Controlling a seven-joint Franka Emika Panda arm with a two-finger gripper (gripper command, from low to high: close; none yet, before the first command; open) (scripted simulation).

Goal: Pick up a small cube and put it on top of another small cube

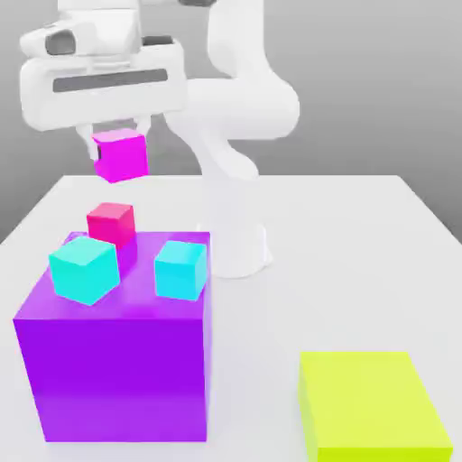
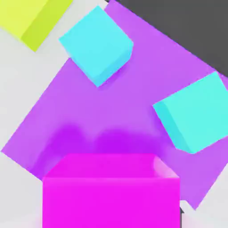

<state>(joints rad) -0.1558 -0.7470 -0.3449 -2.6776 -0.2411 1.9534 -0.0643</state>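
The small magenta cube (image 1: 121, 155) hangs in the air, with my gripper (image 1: 118, 137) shut on it from above. In the hand view the magenta cube (image 2: 110, 191) sits close to the camera. Below and slightly farther back stands a small pink-red cube (image 1: 111, 222) on the far edge of a big purple block (image 1: 113, 361). Two small cyan cubes rest on that block's top: one (image 1: 84, 267) at the exterior view's left, one (image 1: 182, 268) toward its right. The hand view shows both cyan cubes (image 2: 95, 43) (image 2: 196, 111) on the purple block's top (image 2: 116, 111).
A big yellow-green block (image 1: 372, 406) lies on the white table (image 1: 343, 226) at the exterior view's lower right; its corner (image 2: 26, 18) appears in the hand view. My arm's white base (image 1: 239, 244) stands behind the purple block.
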